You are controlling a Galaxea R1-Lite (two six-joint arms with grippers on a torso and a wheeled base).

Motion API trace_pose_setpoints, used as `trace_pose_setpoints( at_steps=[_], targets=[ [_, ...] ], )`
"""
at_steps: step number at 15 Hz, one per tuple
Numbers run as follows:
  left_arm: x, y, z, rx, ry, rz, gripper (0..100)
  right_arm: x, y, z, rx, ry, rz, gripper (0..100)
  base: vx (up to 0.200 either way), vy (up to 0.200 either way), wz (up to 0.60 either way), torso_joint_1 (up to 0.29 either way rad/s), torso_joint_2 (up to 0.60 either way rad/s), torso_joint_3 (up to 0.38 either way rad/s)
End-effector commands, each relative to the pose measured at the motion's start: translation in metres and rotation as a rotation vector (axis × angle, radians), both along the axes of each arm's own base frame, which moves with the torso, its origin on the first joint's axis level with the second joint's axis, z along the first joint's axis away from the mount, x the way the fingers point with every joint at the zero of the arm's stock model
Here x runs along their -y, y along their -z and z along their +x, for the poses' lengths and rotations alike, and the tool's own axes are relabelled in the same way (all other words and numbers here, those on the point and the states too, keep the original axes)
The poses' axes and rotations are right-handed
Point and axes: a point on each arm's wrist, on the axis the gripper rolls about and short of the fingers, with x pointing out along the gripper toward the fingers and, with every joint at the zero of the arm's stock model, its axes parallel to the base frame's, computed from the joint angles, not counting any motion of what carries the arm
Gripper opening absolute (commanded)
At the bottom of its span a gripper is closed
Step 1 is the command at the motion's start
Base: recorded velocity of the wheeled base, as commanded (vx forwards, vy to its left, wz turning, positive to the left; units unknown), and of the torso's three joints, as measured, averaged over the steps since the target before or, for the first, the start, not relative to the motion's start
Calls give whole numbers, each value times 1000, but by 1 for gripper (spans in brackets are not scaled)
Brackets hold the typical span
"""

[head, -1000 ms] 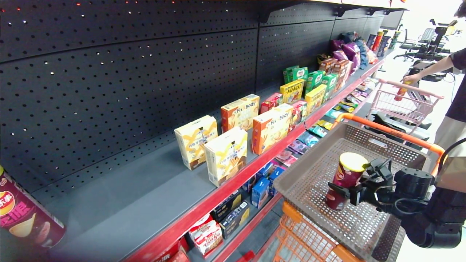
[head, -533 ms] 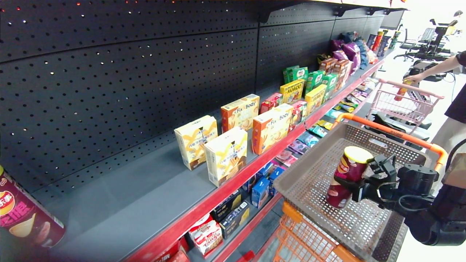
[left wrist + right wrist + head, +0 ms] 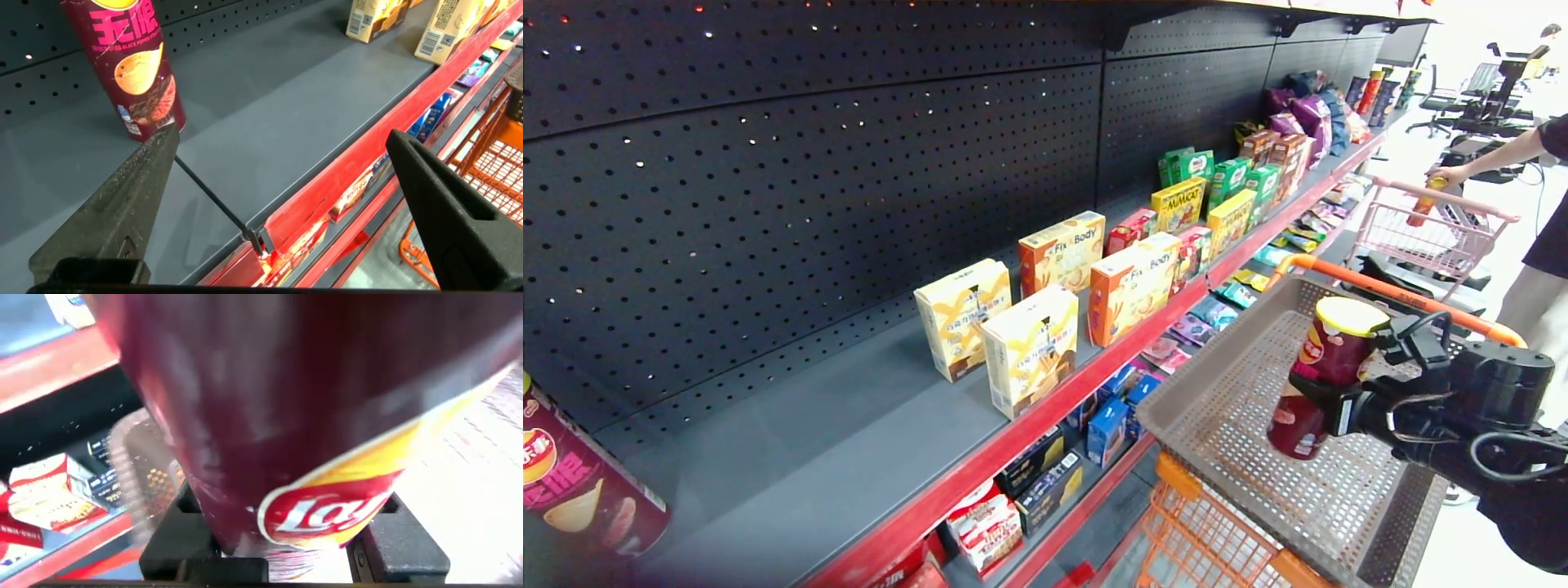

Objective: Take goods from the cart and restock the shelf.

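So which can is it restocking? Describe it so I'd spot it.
Find the grey basket on the right, beside the shelf. Over it the right gripper holds a maroon can with a yellow lid. A second can stands on the shelf far left; this one is gripped and tilted.

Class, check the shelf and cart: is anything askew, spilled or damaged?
Nothing looks spilled or damaged. The maroon cylindrical chip can with a yellow lid leans, gripped by the right tool over the grey perforated cart basket. A second maroon can stands upright on the grey shelf.
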Motion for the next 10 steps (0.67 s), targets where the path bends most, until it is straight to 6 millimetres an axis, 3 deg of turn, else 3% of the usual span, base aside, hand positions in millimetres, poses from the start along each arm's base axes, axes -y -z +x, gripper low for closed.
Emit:
trace_pose_setpoints(
  at_steps=[1, 8, 10],
  targets=[
    [0, 0, 0, -1, -1, 0, 100, -15, -31, -59, 70, 58, 5, 0, 0, 0, 0, 0, 0, 0],
    [0, 0, 0, -1, -1, 0, 100, 10, -68, -162, 198, 173, -22, 0, 0, 0, 0, 0, 0, 0],
    [0, 0, 0, -1, -1, -2, 100, 13, -64, -172, 198, 274, -60, 0, 0, 0, 0, 0, 0, 0]
  ],
)
